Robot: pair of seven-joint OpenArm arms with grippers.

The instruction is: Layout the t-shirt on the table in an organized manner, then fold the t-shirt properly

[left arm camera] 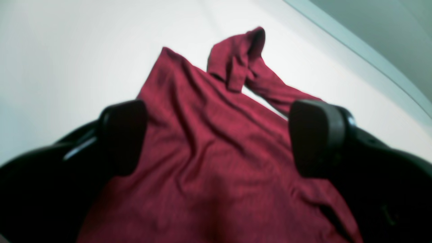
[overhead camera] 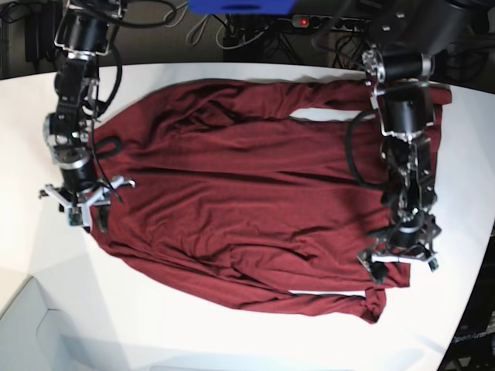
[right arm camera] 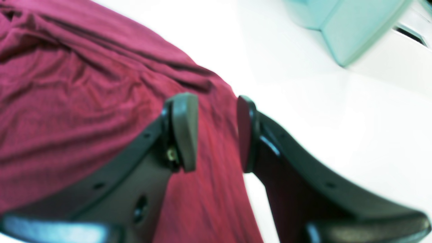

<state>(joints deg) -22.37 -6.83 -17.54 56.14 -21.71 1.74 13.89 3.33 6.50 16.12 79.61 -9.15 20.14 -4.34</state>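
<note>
Maroon t-shirt spread on white table, left tool wide, right tool narrow astride hem.

Both wrist views are blurred; the shirt runs off their edges, and the arm hides its right part.

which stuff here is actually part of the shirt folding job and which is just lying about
Part of the job:
- t-shirt, maroon, spread out but wrinkled
- table, white, under the shirt
- left claw, open, over the shirt
- right claw, open, at the shirt's edge

Just lying about:
- cables beyond the table's far edge
- pale teal box beside the table
</note>
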